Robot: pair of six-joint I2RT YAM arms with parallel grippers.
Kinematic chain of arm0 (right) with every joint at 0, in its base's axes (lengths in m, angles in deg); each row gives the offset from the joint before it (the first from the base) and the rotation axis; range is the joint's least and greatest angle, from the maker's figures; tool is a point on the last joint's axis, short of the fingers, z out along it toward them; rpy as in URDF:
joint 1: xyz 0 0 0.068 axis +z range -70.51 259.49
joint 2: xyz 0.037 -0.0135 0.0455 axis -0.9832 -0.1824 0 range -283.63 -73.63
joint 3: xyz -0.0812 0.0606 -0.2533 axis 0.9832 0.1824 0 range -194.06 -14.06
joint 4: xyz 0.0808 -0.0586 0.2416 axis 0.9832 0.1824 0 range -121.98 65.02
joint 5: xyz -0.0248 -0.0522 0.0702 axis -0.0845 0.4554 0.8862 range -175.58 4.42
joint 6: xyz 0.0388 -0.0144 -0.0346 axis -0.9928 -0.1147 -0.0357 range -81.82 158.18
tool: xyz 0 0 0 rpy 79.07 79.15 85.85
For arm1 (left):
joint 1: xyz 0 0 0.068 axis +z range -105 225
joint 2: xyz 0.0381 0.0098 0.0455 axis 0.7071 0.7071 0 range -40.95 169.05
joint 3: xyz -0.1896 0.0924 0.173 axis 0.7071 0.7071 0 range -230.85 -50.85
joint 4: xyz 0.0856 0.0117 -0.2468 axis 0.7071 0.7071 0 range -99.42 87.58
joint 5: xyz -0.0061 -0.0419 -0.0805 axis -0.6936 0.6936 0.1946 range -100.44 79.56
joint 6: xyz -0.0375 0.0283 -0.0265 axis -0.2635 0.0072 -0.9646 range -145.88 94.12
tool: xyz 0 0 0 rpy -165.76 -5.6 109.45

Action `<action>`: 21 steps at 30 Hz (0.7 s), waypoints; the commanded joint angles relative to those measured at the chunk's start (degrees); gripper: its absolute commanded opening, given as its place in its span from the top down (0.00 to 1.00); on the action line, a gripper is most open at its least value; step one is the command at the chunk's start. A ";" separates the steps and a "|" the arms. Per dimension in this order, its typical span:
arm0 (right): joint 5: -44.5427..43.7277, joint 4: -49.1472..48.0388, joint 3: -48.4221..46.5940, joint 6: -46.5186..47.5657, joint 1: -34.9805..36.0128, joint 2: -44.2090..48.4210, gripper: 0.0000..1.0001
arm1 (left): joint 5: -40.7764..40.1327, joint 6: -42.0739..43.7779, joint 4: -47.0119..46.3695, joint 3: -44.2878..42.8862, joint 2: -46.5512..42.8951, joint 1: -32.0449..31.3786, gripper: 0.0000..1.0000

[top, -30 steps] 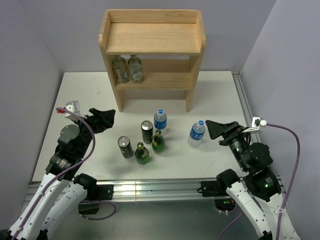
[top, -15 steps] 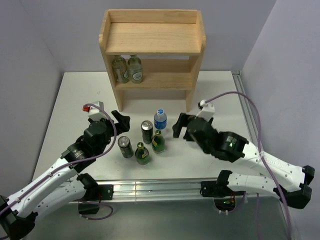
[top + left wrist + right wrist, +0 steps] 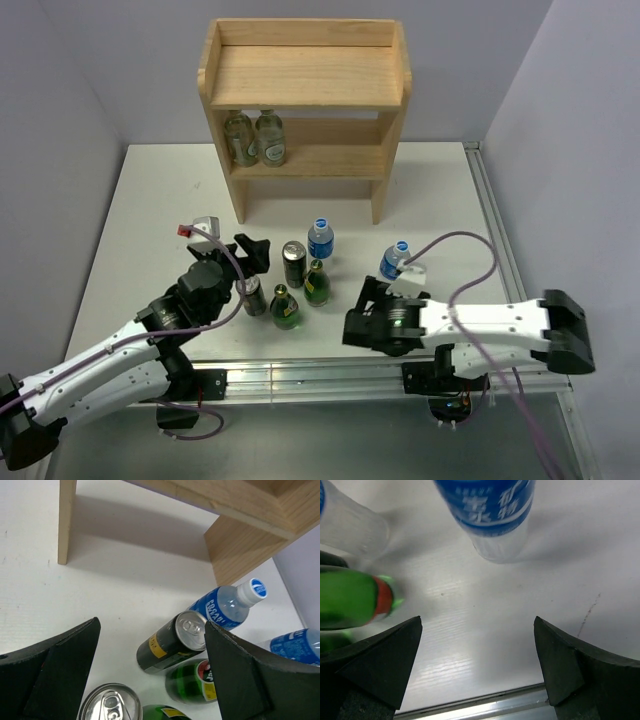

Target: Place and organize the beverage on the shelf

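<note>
The wooden shelf [image 3: 305, 75] stands at the back. In front of it stand two water bottles [image 3: 320, 240] [image 3: 394, 262], two dark cans [image 3: 294, 263] [image 3: 250, 295] and two green bottles [image 3: 317, 283] [image 3: 285, 307]. My left gripper [image 3: 250, 252] is open and empty, just left of and above the cans. The left wrist view shows a can [image 3: 175, 640] and a water bottle [image 3: 227, 605] between its fingers, gripper [image 3: 151, 625]. My right gripper [image 3: 368, 300] is open and empty, low over the table near the right water bottle [image 3: 495, 515]; gripper [image 3: 477, 620], green bottle [image 3: 350, 597].
Two pale glass bottles [image 3: 255, 138] stand on the shelf's lower tier at its left. The shelf's legs [image 3: 66, 520] reach the table. The table's metal front rail [image 3: 495, 705] runs just below my right gripper. Grey walls close in both sides.
My left gripper has reached forward and right toward the cans. My right arm has swung down toward the front edge, uncovering the right water bottle.
</note>
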 commanded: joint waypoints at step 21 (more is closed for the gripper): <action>-0.61 -52.60 14.47 34.26 -24.38 -2.77 0.00 | -6.29 6.61 -15.93 12.79 -0.48 -2.81 0.07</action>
